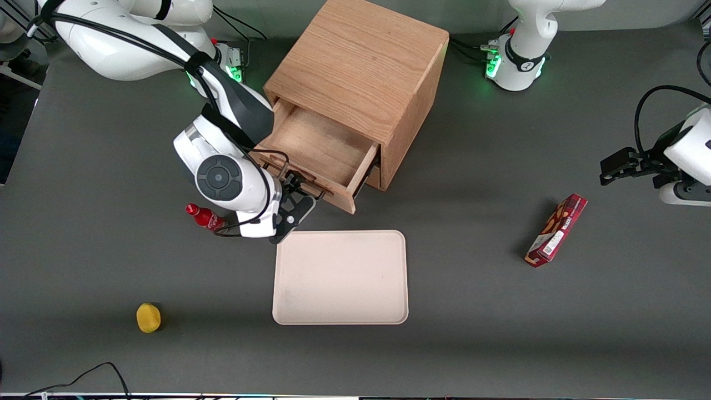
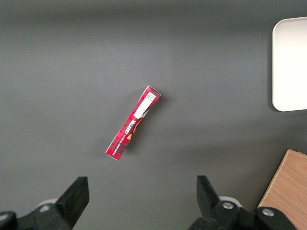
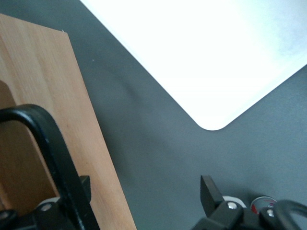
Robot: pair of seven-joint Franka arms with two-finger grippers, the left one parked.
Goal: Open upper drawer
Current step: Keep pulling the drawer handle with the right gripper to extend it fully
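Oak upper drawer stands well out of its cabinet, long front edge facing the tray; gripper sits just before that front, fingers parted astride the black bar handle, not clamping it.

The cabinet is set on the desk near its edge farthest from the front camera. The upper drawer is drawn out toward that camera. The end effector is placed at the drawer front, fingers spread about the handle. The tray is laid nearer the camera. The bottle is found beside the end effector. The ball is set toward the working arm's end, the box toward the parked arm's.
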